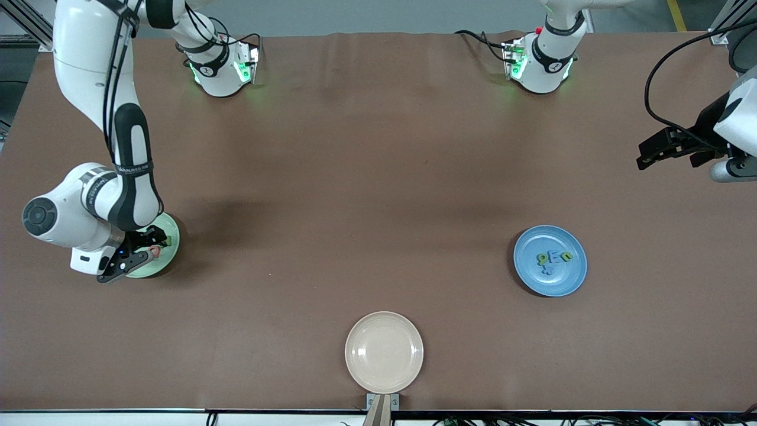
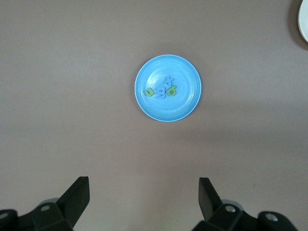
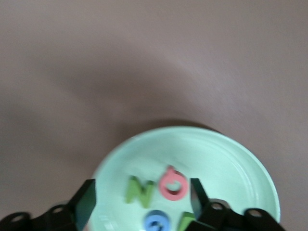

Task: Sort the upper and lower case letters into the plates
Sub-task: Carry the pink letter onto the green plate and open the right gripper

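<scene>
While the right gripper is hovering spread and empty over the smooth pale green plate, flat foam letters N, Q and G are lying inside. Toward the left arm's end, the left gripper is waiting spread wide above the glossy blue plate, which is holding four small letters.

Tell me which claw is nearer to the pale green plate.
Right. The right claw, open, is directly over the pale green plate; the left claw waits at the table's opposite end.

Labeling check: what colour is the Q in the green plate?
Pink-red Q; clearest in the right wrist view.
</scene>
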You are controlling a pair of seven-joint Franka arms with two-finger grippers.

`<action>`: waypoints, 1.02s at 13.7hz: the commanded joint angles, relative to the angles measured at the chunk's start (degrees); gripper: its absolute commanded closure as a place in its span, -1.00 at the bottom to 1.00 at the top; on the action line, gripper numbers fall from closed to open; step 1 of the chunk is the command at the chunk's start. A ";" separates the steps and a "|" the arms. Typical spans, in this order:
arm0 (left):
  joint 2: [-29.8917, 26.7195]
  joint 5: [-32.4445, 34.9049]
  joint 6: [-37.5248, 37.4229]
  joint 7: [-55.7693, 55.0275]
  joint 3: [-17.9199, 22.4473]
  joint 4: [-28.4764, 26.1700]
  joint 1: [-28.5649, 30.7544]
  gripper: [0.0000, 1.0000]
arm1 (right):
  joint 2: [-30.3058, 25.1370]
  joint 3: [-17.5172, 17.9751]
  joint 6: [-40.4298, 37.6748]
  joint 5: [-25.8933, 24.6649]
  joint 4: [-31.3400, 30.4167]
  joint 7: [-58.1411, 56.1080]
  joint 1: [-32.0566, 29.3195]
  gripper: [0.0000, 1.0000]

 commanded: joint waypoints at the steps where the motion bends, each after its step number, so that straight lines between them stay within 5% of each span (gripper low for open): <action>1: -0.28 0.27 0.59 0.31 -0.08 -0.25 0.33 -1.00 | -7.83 -0.99 -9.63 -0.32 0.08 11.14 4.89 -1.00; 6: -0.28 0.27 0.50 0.67 -0.08 0.28 0.95 -1.00 | -14.71 -8.73 -20.43 -3.40 2.97 25.32 17.74 -1.00; 9: -0.37 0.27 0.15 0.58 -0.08 0.37 0.95 -1.00 | -15.07 -9.08 -29.67 -4.72 8.95 34.45 20.90 -1.00; 14: -0.28 0.27 -0.11 0.41 0.01 0.28 0.95 -1.00 | -21.82 -9.53 -35.75 -10.50 10.10 43.26 26.61 -1.00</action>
